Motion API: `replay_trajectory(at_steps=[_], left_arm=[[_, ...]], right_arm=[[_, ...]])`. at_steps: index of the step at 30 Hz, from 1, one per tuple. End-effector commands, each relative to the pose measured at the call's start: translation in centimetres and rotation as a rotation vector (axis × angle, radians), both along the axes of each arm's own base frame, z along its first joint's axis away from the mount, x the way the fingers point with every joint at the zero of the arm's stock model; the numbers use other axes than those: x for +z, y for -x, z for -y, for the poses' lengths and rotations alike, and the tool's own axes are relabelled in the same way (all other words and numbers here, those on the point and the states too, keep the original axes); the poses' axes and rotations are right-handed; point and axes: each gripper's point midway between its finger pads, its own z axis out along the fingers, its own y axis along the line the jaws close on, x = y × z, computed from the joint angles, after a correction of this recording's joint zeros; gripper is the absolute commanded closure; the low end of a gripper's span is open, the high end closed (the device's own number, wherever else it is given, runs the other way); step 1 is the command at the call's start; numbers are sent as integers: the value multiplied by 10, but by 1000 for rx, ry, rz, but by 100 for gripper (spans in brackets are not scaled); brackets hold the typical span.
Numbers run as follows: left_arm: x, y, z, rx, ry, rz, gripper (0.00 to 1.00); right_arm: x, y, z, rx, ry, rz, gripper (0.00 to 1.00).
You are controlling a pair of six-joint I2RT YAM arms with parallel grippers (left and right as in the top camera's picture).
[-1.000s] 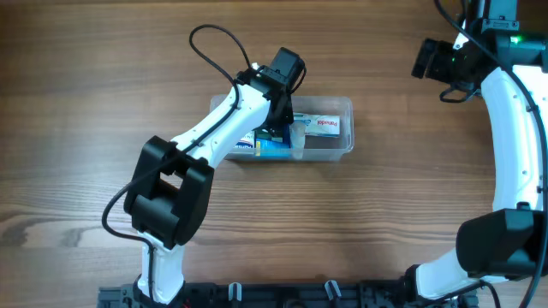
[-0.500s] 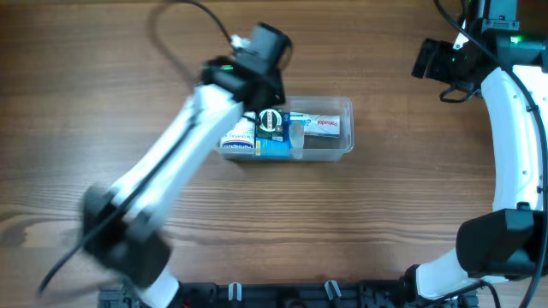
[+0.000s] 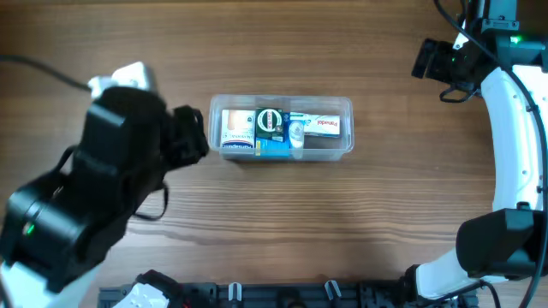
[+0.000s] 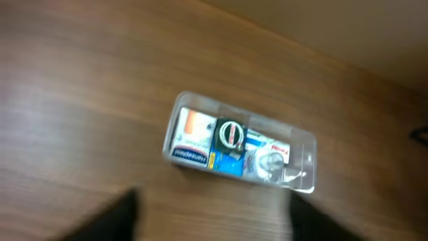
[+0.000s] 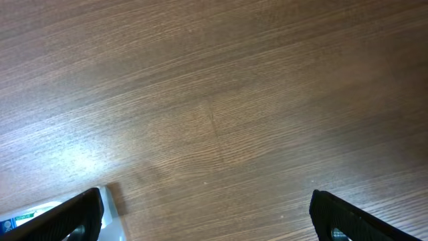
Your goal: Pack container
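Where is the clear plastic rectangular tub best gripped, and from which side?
Probably its right-end rim, from above. The clear plastic rectangular tub lies flat, open-topped; small boxes crowd its left and middle, leaving that end's front corner free for a finger.

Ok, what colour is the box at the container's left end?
White box, orange patch, dark blue band; overhead view shows it best.

Even warm light, soft shadows. Left arm (image 3: 103,201) motion-blurred overhead. Left wrist view soft, container (image 4: 302,164) unsharp. Pale glare patch on counter (image 5: 60,157) in right wrist view.
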Motion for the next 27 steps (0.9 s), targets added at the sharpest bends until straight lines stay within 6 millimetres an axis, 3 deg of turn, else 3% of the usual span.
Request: replay_trajectory(at_steps=[1,22,25,27], left_arm=[[8,12,-11,46,26,26,0],[20,31,-18,25,55,92,0],[12,43,-28,49,97,134,0],[-3,52,-38,72,105,141,0]], right_arm=[[13,0,3,3,23,30,0],[13,0,3,3,24,30,0],[13,0,3,3,24,30,0],[13,0,3,3,23,30,0]])
